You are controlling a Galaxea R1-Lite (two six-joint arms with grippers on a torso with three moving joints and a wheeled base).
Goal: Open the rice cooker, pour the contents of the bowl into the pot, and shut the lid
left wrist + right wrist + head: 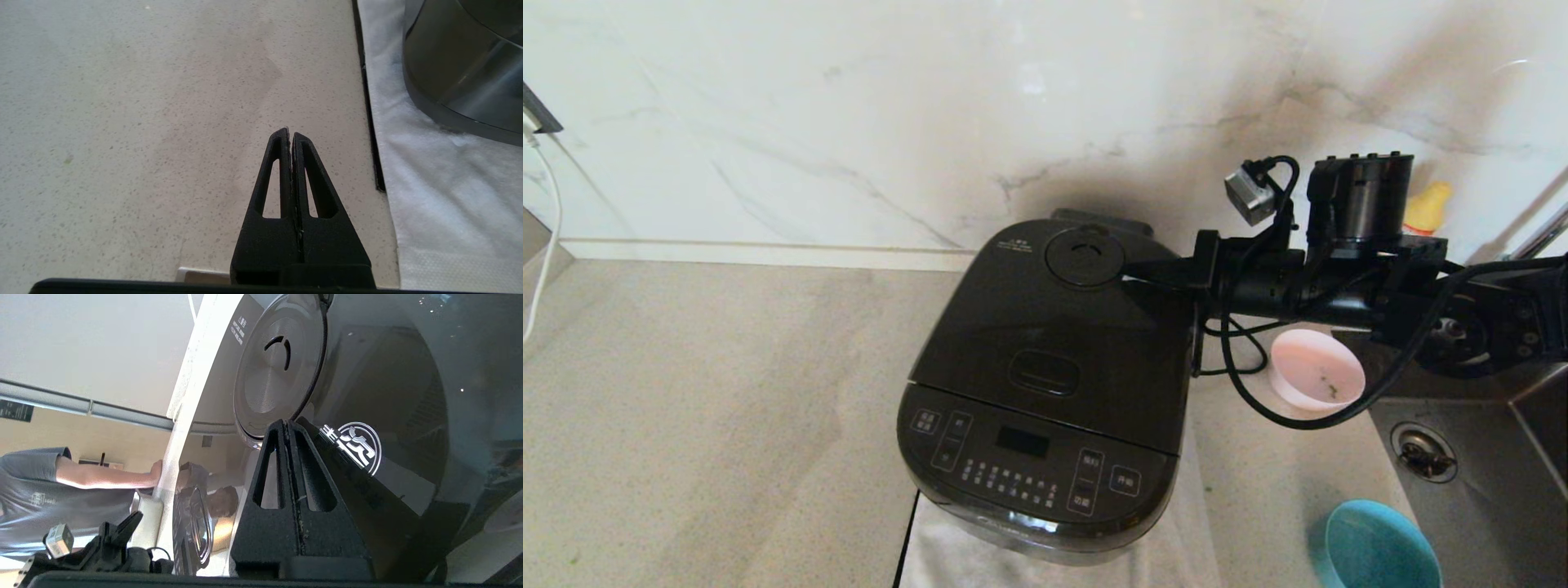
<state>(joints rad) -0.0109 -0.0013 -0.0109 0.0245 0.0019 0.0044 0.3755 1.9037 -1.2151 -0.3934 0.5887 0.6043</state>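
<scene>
The glossy black rice cooker (pixel 1045 392) stands mid-counter with its lid (pixel 1062 327) down. My right gripper (pixel 1129 273) is shut and empty, its tips resting at the edge of the round steam vent (pixel 1085 256) on the lid's back right; the right wrist view shows the right gripper (pixel 287 424) just at the vent (pixel 278 363). The oblong latch button (pixel 1044 372) sits nearer the front. The pink bowl (pixel 1316 369) stands right of the cooker, holding only a few green bits (pixel 1327 385). The pot is hidden under the lid. My left gripper (pixel 289 132) hangs shut over bare counter.
A white cloth (pixel 441 183) lies under the cooker. A steel sink (pixel 1470 465) with its drain (pixel 1423 451) is at the right, a teal bowl (pixel 1380 547) at its front edge. A yellow bottle (pixel 1427 208) stands by the marble wall. Bare counter (pixel 703 392) stretches left.
</scene>
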